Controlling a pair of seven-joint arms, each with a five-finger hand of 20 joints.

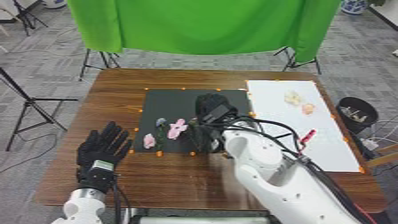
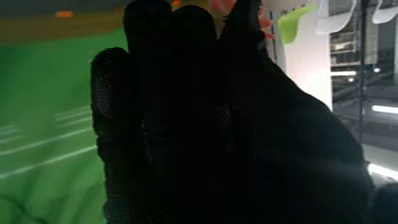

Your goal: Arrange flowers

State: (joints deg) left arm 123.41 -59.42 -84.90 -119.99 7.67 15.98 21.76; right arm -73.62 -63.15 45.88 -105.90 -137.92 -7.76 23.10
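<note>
In the head view my right hand [image 1: 213, 106] is over the black mat [image 1: 173, 102], near its right side; in the right wrist view this hand [image 2: 191, 120] has straight fingers. My left hand [image 1: 104, 150] stands open beside the mat, over the wood. Left of the right hand lie a pink flower [image 1: 177, 129], a second pink flower [image 1: 149, 141] and a grey-blue flower [image 1: 161, 122]. The white board [image 1: 329, 150] holds a pale flower [image 1: 292, 98], a peach flower [image 1: 308, 108] and a red item [image 1: 307, 135]. Reddish petals [image 2: 265, 23] and a green chair [image 2: 291, 23] appear beyond the glove.
My right forearm [image 1: 266, 165] crosses the table between mat and board, with loose black cables along it. Orange markers line the mat and board. A black bin [image 1: 357, 109] stands off the table's right edge; a green cloth [image 1: 204, 25] hangs behind the table [image 1: 115, 100].
</note>
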